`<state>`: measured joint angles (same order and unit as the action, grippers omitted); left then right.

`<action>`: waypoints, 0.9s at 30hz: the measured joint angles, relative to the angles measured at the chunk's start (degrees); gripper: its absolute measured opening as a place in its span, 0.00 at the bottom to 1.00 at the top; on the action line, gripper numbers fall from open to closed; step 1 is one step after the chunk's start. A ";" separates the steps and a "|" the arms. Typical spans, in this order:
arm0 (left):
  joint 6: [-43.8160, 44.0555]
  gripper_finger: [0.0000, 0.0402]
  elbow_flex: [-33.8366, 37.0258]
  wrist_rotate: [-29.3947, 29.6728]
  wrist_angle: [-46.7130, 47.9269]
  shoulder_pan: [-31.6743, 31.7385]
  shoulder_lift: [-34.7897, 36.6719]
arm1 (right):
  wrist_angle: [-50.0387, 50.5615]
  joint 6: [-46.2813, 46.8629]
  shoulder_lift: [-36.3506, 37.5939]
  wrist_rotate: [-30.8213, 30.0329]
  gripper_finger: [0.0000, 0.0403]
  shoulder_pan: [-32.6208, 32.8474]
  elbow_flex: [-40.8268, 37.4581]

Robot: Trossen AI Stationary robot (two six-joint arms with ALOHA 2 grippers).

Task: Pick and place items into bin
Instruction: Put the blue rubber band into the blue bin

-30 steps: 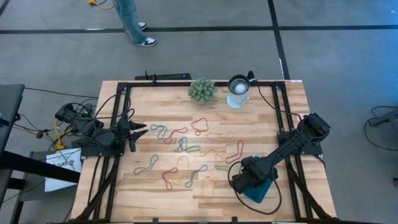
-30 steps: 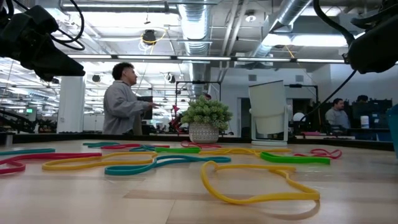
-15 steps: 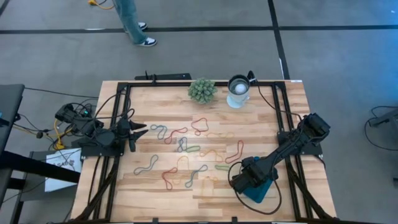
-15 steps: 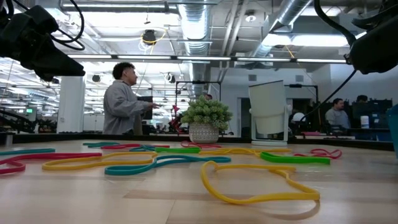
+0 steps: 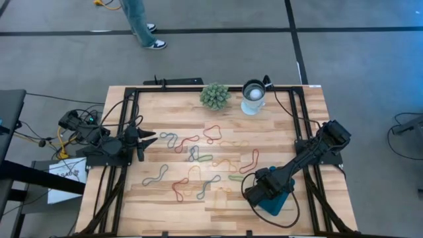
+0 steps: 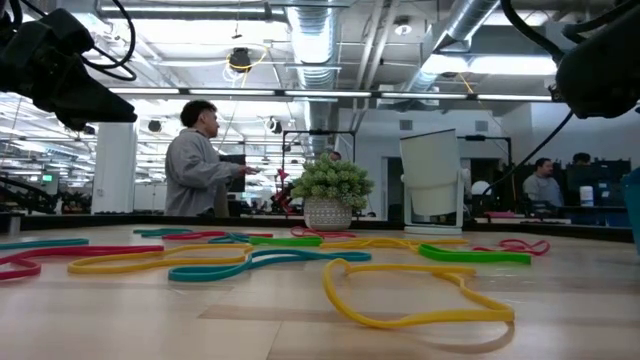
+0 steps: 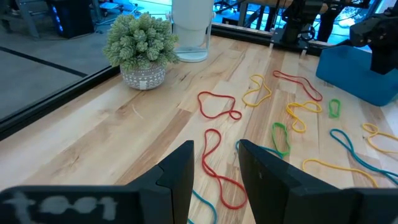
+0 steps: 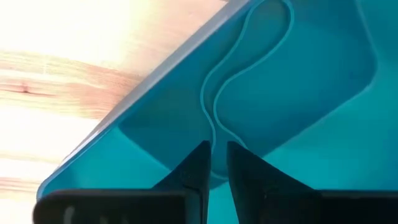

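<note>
The teal bin (image 8: 298, 93) sits at the table's near right (image 5: 281, 203). My right gripper (image 8: 216, 158) points down into it, its fingers a narrow gap apart. A blue rubber band (image 8: 249, 56) lies flat on the bin's floor, one end running into that gap. Several more bands, red (image 5: 211, 132), blue (image 5: 156, 175), green (image 5: 202, 158) and yellow (image 6: 410, 295), lie spread over the middle of the table. My left gripper (image 5: 151, 138) hovers open at the table's left side, with nothing between its fingers (image 7: 180, 168). My right gripper comes at the bin from above, and the blue band's near end (image 8: 212, 134) reaches between its fingertips. I cannot tell whether the fingers touch it. The rest of the band lies slack on the bin's floor.
A spiky green plant ball (image 5: 215, 95) and a white-and-metal cup (image 5: 253, 96) stand at the far edge. Black rails (image 5: 198, 88) frame the tabletop. A person (image 5: 140, 23) stands on the floor beyond the table.
</note>
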<state>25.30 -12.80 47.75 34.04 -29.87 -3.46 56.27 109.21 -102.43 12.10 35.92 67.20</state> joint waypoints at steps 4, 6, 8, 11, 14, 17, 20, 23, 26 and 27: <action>0.00 0.29 0.00 0.00 0.00 0.02 0.00 | 0.19 -0.15 0.00 0.00 0.12 0.07 0.00; 0.00 0.29 0.00 0.02 0.00 0.02 0.00 | 0.23 -0.15 0.00 0.00 0.12 0.04 0.00; 0.00 0.29 0.00 0.00 0.00 0.01 0.00 | 0.24 -0.13 0.00 -0.02 0.12 0.04 0.00; 0.00 0.29 0.00 0.00 0.00 0.01 0.00 | 0.15 0.17 0.00 0.03 0.13 -0.37 0.00; 0.00 0.29 0.00 0.00 0.00 0.01 0.00 | 0.23 -1.28 0.00 1.46 0.13 -1.52 0.36; 0.00 0.29 0.00 0.00 -0.12 0.00 0.00 | 1.74 -5.08 0.00 4.40 0.13 -2.68 2.05; 0.00 0.29 0.00 0.00 -0.56 0.02 0.00 | 6.95 -8.57 0.00 3.51 0.13 -3.49 5.71; -0.02 0.29 0.00 0.09 -1.01 0.01 -0.02 | 13.83 -10.83 0.00 -0.95 0.13 -4.12 10.56; -0.35 0.29 0.00 1.86 -3.76 0.02 -0.02 | 17.54 -13.42 0.00 -5.36 0.13 -4.28 15.84; -0.41 0.29 0.00 2.25 -4.45 0.02 -0.02 | 18.73 -14.66 0.02 -7.15 0.13 -4.26 17.53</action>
<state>24.89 -12.80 50.00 29.59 -29.85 -3.49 75.00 94.55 -102.41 4.95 31.66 84.73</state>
